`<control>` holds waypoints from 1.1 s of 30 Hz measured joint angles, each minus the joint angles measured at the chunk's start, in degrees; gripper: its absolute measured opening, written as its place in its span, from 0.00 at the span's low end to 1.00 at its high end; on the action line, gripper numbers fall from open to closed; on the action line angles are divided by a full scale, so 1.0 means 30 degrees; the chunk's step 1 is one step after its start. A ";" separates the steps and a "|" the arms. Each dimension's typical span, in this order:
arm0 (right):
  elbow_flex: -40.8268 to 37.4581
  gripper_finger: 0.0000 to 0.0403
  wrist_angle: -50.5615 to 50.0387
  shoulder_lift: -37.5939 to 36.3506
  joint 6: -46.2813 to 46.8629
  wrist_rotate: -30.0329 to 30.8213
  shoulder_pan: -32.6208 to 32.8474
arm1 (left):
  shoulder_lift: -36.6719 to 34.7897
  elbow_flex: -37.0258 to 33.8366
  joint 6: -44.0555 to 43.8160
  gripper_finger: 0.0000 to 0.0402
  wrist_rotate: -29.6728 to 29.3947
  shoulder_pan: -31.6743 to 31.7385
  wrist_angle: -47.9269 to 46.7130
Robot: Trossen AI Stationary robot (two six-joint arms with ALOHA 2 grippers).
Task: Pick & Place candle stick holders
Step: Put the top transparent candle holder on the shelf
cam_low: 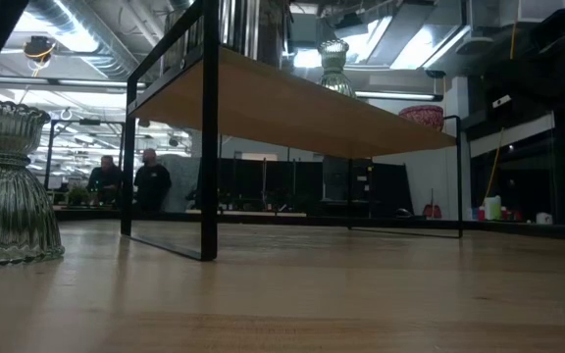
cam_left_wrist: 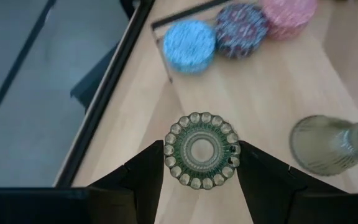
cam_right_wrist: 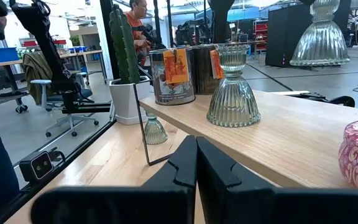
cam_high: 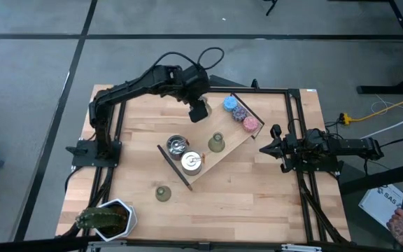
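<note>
One greenish ribbed candle stick holder (cam_left_wrist: 201, 149) sits between the fingers of my left gripper (cam_high: 199, 110), which is shut on it above the far end of the raised wooden shelf (cam_high: 222, 157). From the right wrist view this holder (cam_right_wrist: 319, 34) hangs high in the air. A second holder (cam_high: 216, 143) stands on its wide base on the shelf. The third (cam_high: 162, 193) stands on the table near the shelf's near end. My right gripper (cam_right_wrist: 196, 168) is shut and waits at the table's right edge. My left gripper pinches the holder between its two fingers, one on each side of the beaded round rim (cam_left_wrist: 169, 149) at its narrow top. The fingers (cam_left_wrist: 148, 177) slant down from the table's far left. The holder hangs upright below them, lifted clear of the shelf.
On the shelf stand two silver tins (cam_high: 177, 145) and, at its far end, a blue (cam_high: 230, 104), a purple (cam_high: 238, 112) and a pink puck (cam_high: 250, 124). A potted cactus (cam_high: 107, 218) stands at the near left corner. People show in the room behind.
</note>
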 joint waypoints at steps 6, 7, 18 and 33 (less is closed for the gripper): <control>0.0000 0.02 0.0000 0.0000 0.0000 0.0000 -0.0003 | 0.0000 0.0016 0.1750 0.45 0.0000 -0.0620 0.1209; -0.0001 0.02 0.0000 0.0000 0.0000 0.0000 -0.0001 | 0.0000 0.0016 0.2069 0.45 0.0017 -0.0695 0.1306; 0.0000 0.02 -0.0005 0.0000 0.0000 0.0000 0.0000 | 0.0316 -0.0401 0.3789 0.45 0.1204 -0.1062 0.2568; 0.0000 0.02 0.0000 0.0000 0.0000 0.0000 0.0000 | 0.1378 -0.0421 0.4401 0.45 0.2265 -0.1385 0.3134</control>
